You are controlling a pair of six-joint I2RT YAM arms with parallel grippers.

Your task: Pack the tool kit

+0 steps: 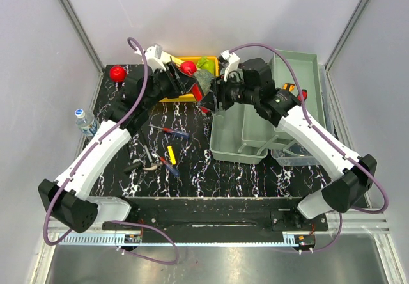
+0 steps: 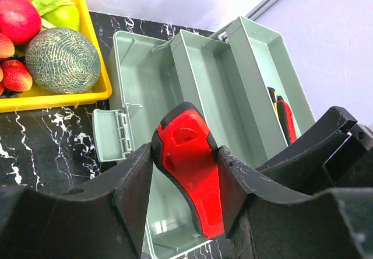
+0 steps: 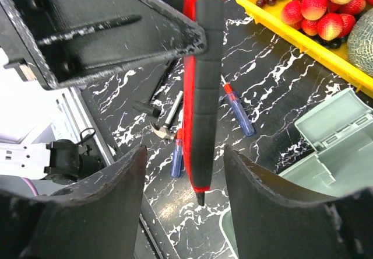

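**Inspector:** Toolbox?
**Assistant:** Pale grey-green plastic, matt, with smooth walls and trays.
**Inspector:** Red-handled tool?
**Assistant:** Glossy red plastic shell edged in black, which looks rubbery. A ribbed black grip runs along one side.
**Inspector:** Left hand?
**Assistant:** Pads are black, matt, rough and pitted, foam-like.
**Inspector:** Table?
**Assistant:** Black stone-look top with white veining, polished to a slight sheen.
**Inspector:** Other items?
**Assistant:** Yellow tray is smooth glossy plastic. Melon has a rough netted rind. Hammer head is bright metal.
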